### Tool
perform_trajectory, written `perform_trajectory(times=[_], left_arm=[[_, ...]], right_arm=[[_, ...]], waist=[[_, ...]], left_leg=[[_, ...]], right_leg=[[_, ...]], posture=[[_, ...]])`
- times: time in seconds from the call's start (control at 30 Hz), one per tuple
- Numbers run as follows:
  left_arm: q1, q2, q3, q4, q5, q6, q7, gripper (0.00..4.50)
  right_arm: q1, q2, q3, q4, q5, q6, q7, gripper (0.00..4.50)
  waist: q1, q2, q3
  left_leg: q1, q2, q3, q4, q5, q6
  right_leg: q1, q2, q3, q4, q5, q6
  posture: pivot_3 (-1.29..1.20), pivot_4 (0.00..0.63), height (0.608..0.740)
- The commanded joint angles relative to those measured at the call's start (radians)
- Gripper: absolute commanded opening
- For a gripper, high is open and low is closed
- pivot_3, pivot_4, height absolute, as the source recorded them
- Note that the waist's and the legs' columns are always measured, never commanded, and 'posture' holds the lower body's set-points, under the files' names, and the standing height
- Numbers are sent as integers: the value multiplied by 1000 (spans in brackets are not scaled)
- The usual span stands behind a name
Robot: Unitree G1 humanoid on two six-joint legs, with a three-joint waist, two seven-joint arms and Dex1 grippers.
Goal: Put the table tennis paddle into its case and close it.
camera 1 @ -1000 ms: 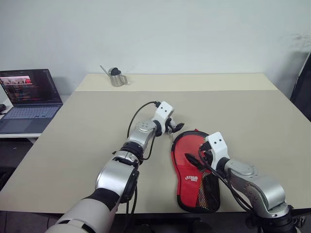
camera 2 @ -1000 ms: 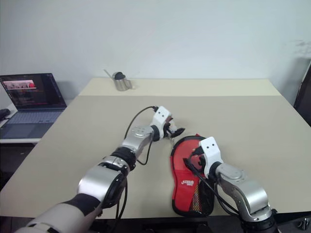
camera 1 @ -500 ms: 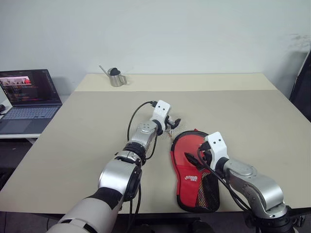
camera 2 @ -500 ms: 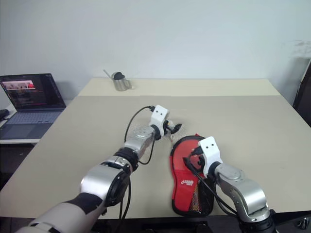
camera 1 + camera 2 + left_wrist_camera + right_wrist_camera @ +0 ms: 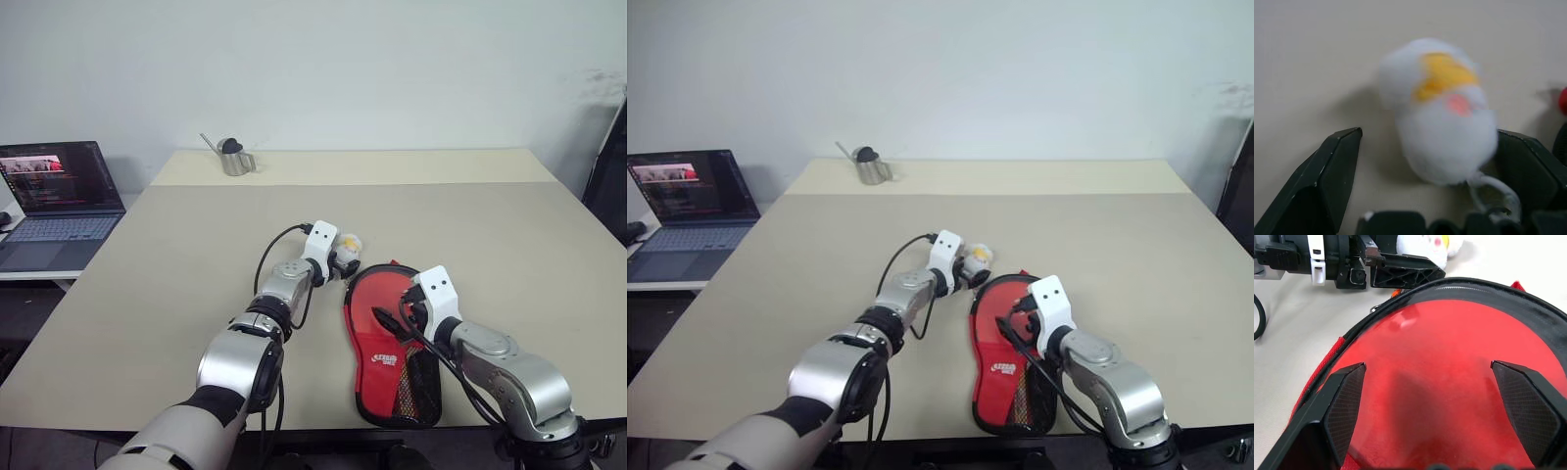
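White wall behind; beige table [image 5: 196, 255] fills most of the head views, and every position below is given relative to the case [image 5: 392, 343]. Case: red fabric with black trim, lying flat near the table's front edge, lid closed, white logo and black mesh pocket on the end nearest the robot. Table tennis paddle [image 5: 1449, 377] sits inside the case, hidden under the case's glossy red cover; handle cannot be made out. Laptop [image 5: 54, 201] stands open on a separate low surface well to the left of the case, screen lit. Right gripper [image 5: 397, 315] hangs directly over the blade end of the case, black fingers spread wide, one to each side of the red face in the right wrist view, nothing held. Left gripper [image 5: 345, 262] sits low over the table just beside the case's far left corner, fingers [image 5: 1327, 181] spread, with a small toy between them. Small metal watering can [image 5: 233, 157] stands well beyond the case, near the far edge of the table. Plush toy [image 5: 1437, 112], white with a yellow patch and a pink spot, lies on the table just beyond the case's far edge; contact with the finger pads cannot be told.
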Motion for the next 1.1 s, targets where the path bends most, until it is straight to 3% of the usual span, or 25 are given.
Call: perform_trajectory(times=[0.03, 0.33, 0.43, 0.63, 0.93, 1.1], left_arm=[[-11, -8, -4, -12, 1, -8, -26, 3960], [-16, 11, 27, -26, -23, -19, -54, 777], [-14, 13, 39, -34, -34, -27, -62, 65], [-8, 49, 64, -86, -82, -55, -180, 29], [43, 152, 39, -235, -157, -1, -565, 29], [79, 172, -33, -283, -121, -9, -666, 29]], right_arm=[[9, 5, -22, -45, -4, -16, -11, 4500], [24, 9, -24, -45, -7, -29, -23, 4500], [29, 5, -15, -42, -14, -36, -24, 4500], [61, -11, -22, -70, -23, -27, -20, 4500], [115, -3, -12, -124, -7, 8, -10, 4500], [100, 10, 23, -103, -18, -4, -13, 3193]], waist=[[1, 0, 0], [1, 0, 0], [-1, 0, 0], [-1, 0, 0], [-3, 0, 0], [-1, 0, 0]], left_leg=[[0, 0, 0, 0, 0, 0], [0, 0, 0, 0, 0, 0], [0, 0, 0, 0, 0, 0], [-1, 0, 0, 0, 0, 0], [0, 1, 0, 0, 0, 0], [-1, 0, 0, 0, 0, 0]], right_leg=[[0, 0, 0, 0, 0, 0], [0, 0, 0, 0, 0, 0], [0, 0, 0, 0, 0, 0], [-1, 0, 0, 0, 0, 0], [-1, 0, 0, 0, 0, 0], [-1, 0, 0, 0, 0, 0]], posture=[[0, 150, 740], [0, 150, 740], [0, 150, 740], [0, 150, 740], [0, 150, 740], [0, 150, 740]])
